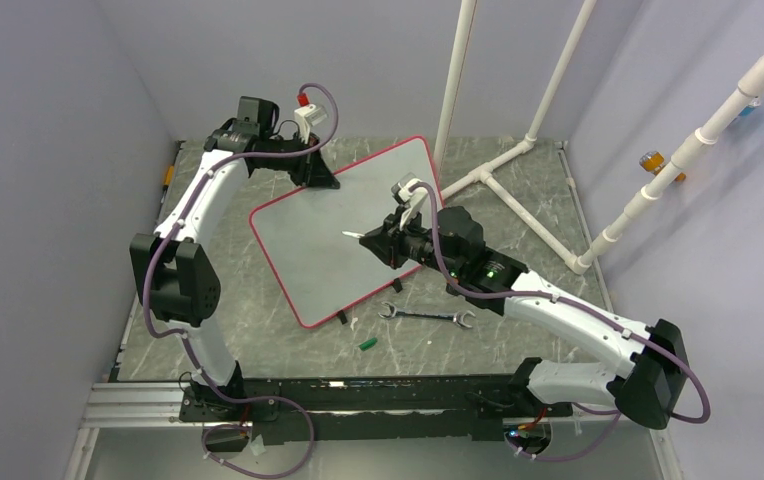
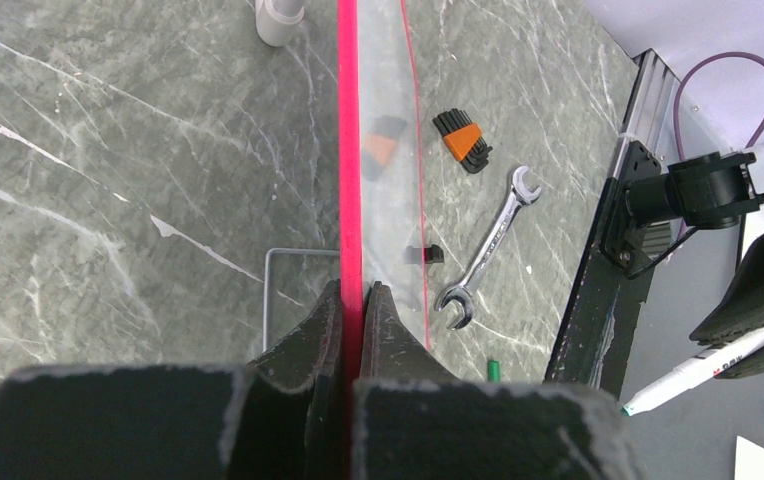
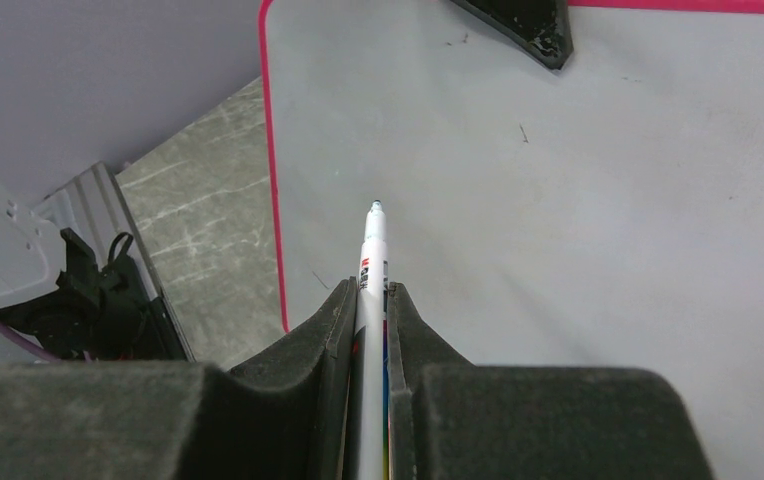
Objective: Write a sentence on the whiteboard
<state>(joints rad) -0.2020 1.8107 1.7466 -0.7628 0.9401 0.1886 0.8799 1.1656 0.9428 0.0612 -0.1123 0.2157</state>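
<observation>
Red rim (image 2: 348, 150) of the whiteboard (image 1: 328, 240) sits pinched inside the left gripper (image 2: 351, 300), jaws closed on it. Right gripper (image 3: 369, 300) clamps a marker (image 3: 374, 240), its tip jutting ahead over the board's white face.

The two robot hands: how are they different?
The left gripper pinches the red edge of the whiteboard; the right gripper pinches a marker. The left gripper sits at the whiteboard's far rim; the right gripper hangs over its white face, with the marker tip pointing across it. Both are black and shut on something.
</observation>
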